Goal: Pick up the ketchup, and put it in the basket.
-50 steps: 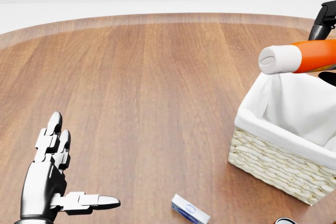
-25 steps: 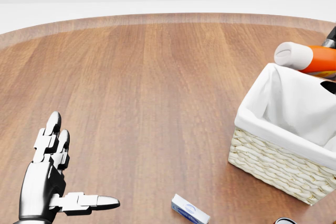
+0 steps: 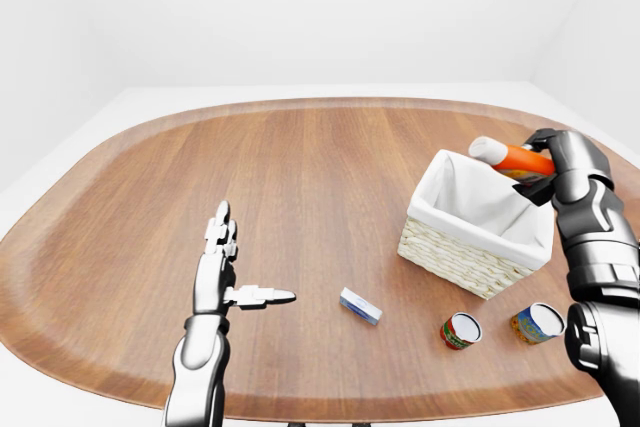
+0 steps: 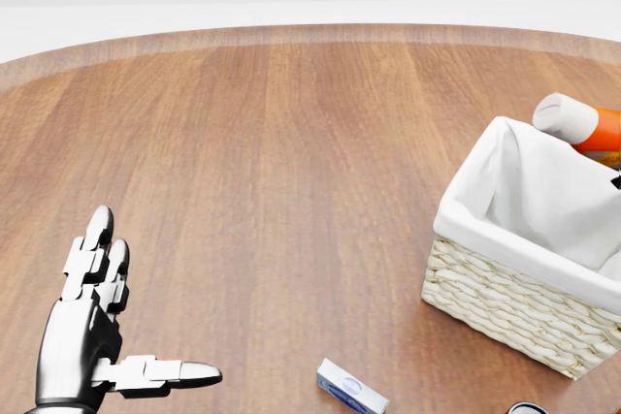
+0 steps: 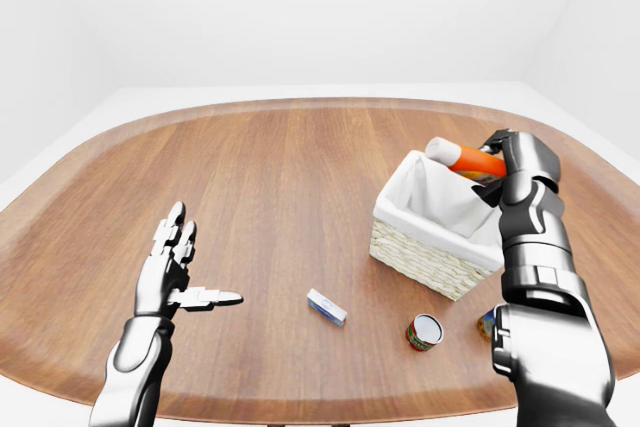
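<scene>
The ketchup bottle [image 3: 509, 157] is orange with a white cap and lies sideways in the air over the far right rim of the wicker basket [image 3: 455, 252], cap pointing left. My right hand [image 3: 545, 162] is shut on its body. In the head view only the ketchup's [image 4: 580, 124] cap end shows at the right edge, above the basket's white cloth liner [image 4: 529, 196]. My left hand [image 3: 228, 267] hovers open over the table at the lower left, fingers spread, holding nothing.
A small blue and white box [image 3: 359, 305] lies on the wooden table [image 3: 300, 177] between my left hand and the basket. Two cans [image 3: 460, 330] [image 3: 536, 323] stand upright below the basket. The table's rounded edge runs along the bottom.
In the head view the ketchup has moved right and slightly down, so less of it shows at the right edge. My left hand has stayed still.
</scene>
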`<state>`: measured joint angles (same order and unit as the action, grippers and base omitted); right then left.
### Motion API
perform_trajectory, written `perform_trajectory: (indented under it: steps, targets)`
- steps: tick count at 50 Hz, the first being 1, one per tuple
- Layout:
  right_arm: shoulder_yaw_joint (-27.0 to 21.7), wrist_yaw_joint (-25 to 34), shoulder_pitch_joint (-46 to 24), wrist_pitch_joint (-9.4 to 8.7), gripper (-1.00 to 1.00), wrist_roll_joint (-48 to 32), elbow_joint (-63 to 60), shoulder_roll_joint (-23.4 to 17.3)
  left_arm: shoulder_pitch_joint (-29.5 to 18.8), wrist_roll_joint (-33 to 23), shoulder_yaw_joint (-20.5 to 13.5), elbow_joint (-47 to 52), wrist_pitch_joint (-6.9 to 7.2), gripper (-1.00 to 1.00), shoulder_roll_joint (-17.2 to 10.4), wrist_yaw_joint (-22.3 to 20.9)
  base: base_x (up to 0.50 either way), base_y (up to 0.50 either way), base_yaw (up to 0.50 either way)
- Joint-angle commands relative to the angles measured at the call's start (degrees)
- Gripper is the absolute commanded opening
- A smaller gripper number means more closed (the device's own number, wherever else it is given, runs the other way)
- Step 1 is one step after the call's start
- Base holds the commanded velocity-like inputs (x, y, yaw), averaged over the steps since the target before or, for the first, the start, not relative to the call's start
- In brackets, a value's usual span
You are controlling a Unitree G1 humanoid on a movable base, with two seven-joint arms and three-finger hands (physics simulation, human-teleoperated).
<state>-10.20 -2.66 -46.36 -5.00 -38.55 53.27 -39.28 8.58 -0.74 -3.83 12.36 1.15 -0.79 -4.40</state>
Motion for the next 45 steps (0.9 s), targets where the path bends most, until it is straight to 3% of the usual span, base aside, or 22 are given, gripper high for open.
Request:
perform_trajectory:
  steps: [1,34,45]
  targets:
    - [1.1,-4.8,-2.1,0.00,-1.00,0.0,7.4,-0.2,0.0,-0.1,0.1,0.0,0.02,1.00,0.0,0.0,0.00,0.00,0.00]
    - [4.9,-9.5,-5.9,0.00,-1.00,-2.1,17.5,4.5,1.3,0.2,0.3,2.6,1.09,1.00,0.2,-0.3,0.00,0.00,0.00]
    - [5.3,-9.9,-5.9,0.00,-1.00,-2.5,18.4,5.2,1.2,-0.1,0.5,2.0,0.72,1.00,0.3,-0.1,0.00,0.00,0.00]
